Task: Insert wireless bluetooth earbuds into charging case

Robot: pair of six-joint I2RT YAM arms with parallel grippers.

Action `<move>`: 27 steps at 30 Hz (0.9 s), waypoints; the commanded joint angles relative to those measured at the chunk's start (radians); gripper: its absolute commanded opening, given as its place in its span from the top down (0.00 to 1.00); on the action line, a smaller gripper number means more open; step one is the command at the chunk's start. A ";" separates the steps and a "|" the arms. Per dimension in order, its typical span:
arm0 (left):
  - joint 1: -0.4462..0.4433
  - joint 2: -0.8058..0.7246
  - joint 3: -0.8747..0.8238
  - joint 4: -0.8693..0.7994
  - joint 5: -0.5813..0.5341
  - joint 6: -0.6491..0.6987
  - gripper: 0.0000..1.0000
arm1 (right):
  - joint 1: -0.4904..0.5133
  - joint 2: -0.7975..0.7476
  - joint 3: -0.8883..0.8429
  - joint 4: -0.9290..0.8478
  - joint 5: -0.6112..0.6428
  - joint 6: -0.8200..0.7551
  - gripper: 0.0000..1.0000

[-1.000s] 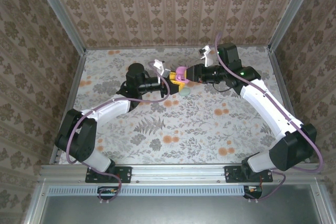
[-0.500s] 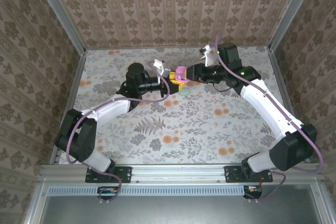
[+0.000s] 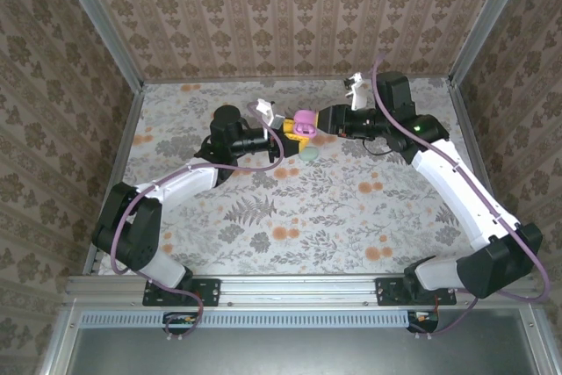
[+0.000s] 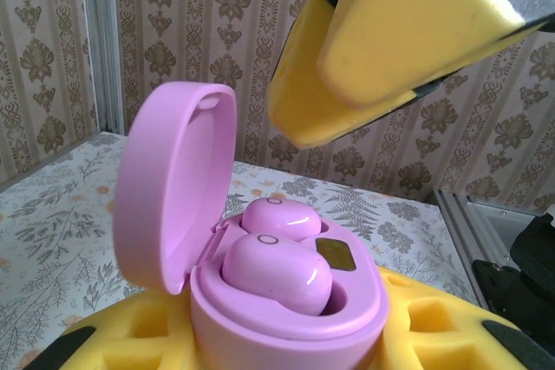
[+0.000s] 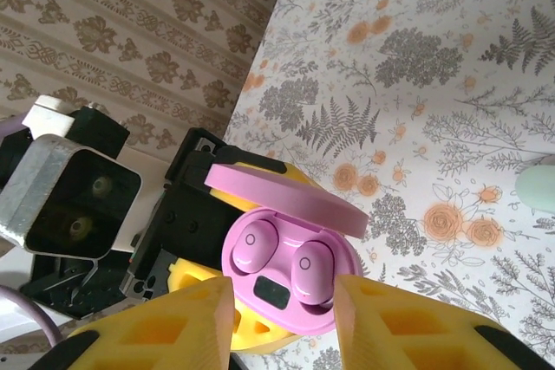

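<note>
A pink charging case (image 4: 286,322) sits with my left gripper (image 4: 295,240) shut on it between yellow pads, held above the table at the far middle (image 3: 304,120). Its lid (image 4: 173,188) stands open. Two pink earbuds rest in its wells, one nearer (image 4: 276,270) and one behind (image 4: 279,214); in the right wrist view the earbuds (image 5: 257,244) (image 5: 312,266) lie side by side under the lid (image 5: 286,192). My right gripper (image 5: 282,322) hangs just above the case, open, with its yellow fingers (image 5: 165,327) apart and nothing between them.
A small pale green round object (image 3: 309,153) lies on the floral table just in front of the case, also at the right edge of the right wrist view (image 5: 538,188). Wallpapered walls and metal rails (image 3: 114,50) close in the table.
My right gripper's jaws have widened and the right arm has drawn back a little up and to the right of the case. The left arm and the case have stayed still.
</note>
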 commanded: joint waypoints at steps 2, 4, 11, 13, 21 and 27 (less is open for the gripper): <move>0.004 -0.023 0.029 0.049 0.011 -0.012 0.70 | -0.006 0.028 -0.009 0.014 -0.035 0.026 0.61; 0.004 -0.026 0.028 0.049 0.011 -0.012 0.70 | -0.006 0.032 -0.012 0.012 -0.041 0.026 0.59; 0.004 -0.027 0.031 0.049 0.009 -0.013 0.70 | -0.005 0.077 -0.007 -0.031 -0.033 0.014 0.59; 0.004 -0.025 0.033 0.052 0.009 -0.014 0.70 | -0.006 0.080 -0.010 -0.036 -0.025 0.010 0.60; 0.004 -0.023 0.031 0.055 0.007 -0.018 0.70 | -0.007 0.071 -0.010 -0.028 -0.016 0.010 0.57; 0.004 -0.021 0.033 0.051 0.007 -0.012 0.70 | -0.028 -0.013 -0.031 0.068 -0.010 0.061 0.44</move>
